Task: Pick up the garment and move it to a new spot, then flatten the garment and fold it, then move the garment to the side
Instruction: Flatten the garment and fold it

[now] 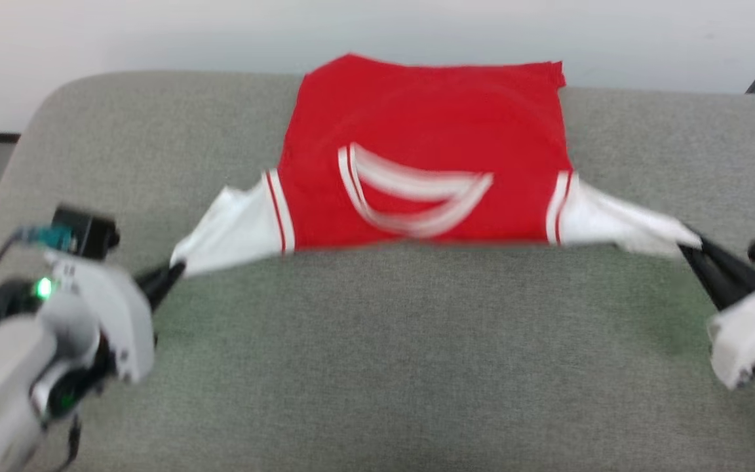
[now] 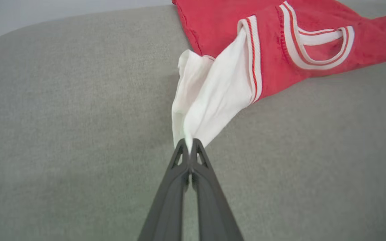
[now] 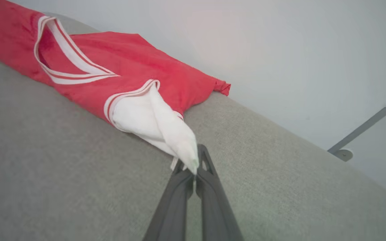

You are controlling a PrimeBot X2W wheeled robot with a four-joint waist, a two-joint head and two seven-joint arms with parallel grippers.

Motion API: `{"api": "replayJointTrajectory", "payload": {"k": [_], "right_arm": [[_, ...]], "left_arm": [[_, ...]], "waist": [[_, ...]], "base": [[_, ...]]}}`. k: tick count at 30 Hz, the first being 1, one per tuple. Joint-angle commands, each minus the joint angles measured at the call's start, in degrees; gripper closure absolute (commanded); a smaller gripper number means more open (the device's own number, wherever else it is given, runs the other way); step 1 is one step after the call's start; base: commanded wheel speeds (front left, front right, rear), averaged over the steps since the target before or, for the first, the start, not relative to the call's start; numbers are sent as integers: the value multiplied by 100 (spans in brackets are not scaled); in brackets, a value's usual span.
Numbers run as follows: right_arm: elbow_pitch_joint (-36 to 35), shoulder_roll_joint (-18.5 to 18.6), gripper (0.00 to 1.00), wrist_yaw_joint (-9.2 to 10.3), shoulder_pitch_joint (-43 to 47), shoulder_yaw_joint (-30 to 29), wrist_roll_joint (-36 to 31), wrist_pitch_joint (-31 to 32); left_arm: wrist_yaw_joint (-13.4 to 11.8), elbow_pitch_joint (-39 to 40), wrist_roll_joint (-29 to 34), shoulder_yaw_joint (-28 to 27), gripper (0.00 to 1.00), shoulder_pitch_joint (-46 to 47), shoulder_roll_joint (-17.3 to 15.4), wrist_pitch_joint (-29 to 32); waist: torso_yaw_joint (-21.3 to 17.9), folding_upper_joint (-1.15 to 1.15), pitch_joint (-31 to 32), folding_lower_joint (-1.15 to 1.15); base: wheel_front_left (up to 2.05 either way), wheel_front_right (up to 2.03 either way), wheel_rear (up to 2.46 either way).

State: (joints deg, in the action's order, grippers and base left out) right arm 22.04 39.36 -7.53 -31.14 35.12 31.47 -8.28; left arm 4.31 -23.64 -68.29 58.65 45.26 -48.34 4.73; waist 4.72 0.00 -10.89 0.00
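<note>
Red and white, the garment (image 1: 426, 151) is laid far back on the grey table (image 1: 377, 367). One sleeve is pinched by the left gripper (image 1: 177, 267), the other by the right gripper (image 1: 684, 247); it is stretched sideways between them.

The left gripper (image 2: 189, 144) has its two dark fingers (image 2: 169, 201) pressed together on the tip of the garment's (image 2: 270, 77) white sleeve (image 2: 213, 97). The sleeve widens straight ahead of the jaws up to its striped trim. The red body and the striped neckline (image 2: 317, 65) lie ahead and to the jaws' right. A grey fabric surface (image 2: 62, 127) spreads beneath and on both sides of the jaws.
</note>
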Motion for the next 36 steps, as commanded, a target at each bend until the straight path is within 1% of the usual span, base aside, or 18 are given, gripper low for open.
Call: {"api": "replayJointTrajectory", "payload": {"k": [1,2,4,7,10,14,18,20,22,26,29,30,31,32,33,36], "right_arm": [[-84,92,100,8,221,-119,12,24],[-170,150,100,8,414,-155,-5,66],[-362,251,100,8,755,-221,-63,146],[-572,373,100,8,1209,-377,-123,295],[-725,392,100,8,1612,-560,-94,481],[-976,365,100,8,2124,-713,48,791],[-1228,390,100,8,2575,-849,249,1128],[-1301,399,100,8,2669,-879,291,1208],[-1444,380,100,8,2882,-956,417,1424],[-1711,460,100,8,3187,-1051,592,1850],[-1815,460,100,8,3295,-1184,682,2111],[-1839,463,98,8,3316,-1219,678,2207],[-1868,456,79,8,3323,-1276,680,2280],[-1902,419,25,9,3304,-1391,689,2324],[-1924,380,0,9,3294,-1487,728,2421],[-2142,283,0,8,3243,-1824,801,2720]], "left_arm": [[-115,153,0,21,100,-248,-143,-88],[-227,281,-92,4,100,-449,-243,-153],[-433,581,-85,69,100,-795,-442,-239],[-781,941,-179,73,100,-1216,-665,-419],[-1073,1263,-312,76,100,-1589,-795,-545],[-1378,1537,-468,75,100,-1928,-933,-657],[-1591,1764,-690,30,100,-2259,-1005,-812],[-1639,1812,-762,24,100,-2350,-1032,-825],[-1732,1926,-916,-3,100,-2513,-1089,-876],[-1879,2234,-1172,-10,100,-2795,-1160,-878],[-1984,2416,-1224,-12,100,-2896,-1219,-916],[-2006,2478,-1243,-10,100,-2920,-1196,-922],[-2033,2533,-1236,-1,100,-2926,-1175,-920],[-2053,2574,-1213,5,100,-2921,-1162,-920],[-2047,2609,-1199,7,100,-2911,-1139,-925],[-2064,2674,-1162,14,100,-2860,-1077,-931]], "waist": [[-65,0,110,0],[-73,0,120,0],[-89,0,142,0],[-102,0,152,0],[-97,0,162,0],[-87,0,134,0],[-97,0,78,0],[-100,0,63,0],[-106,0,34,0],[-97,0,-23,0],[-65,0,-71,0],[-50,0,-87,0],[-25,0,-106,0],[-1,0,-124,0],[23,0,-139,0],[107,0,-194,0]], "base": [[0,0,0],[0,0,0],[0,0,0],[0,0,0],[0,0,0],[0,0,0],[0,0,0],[0,0,0],[0,0,0],[0,0,0],[0,0,0],[0,0,0],[0,0,0],[0,0,0],[0,0,0],[0,0,0]]}}
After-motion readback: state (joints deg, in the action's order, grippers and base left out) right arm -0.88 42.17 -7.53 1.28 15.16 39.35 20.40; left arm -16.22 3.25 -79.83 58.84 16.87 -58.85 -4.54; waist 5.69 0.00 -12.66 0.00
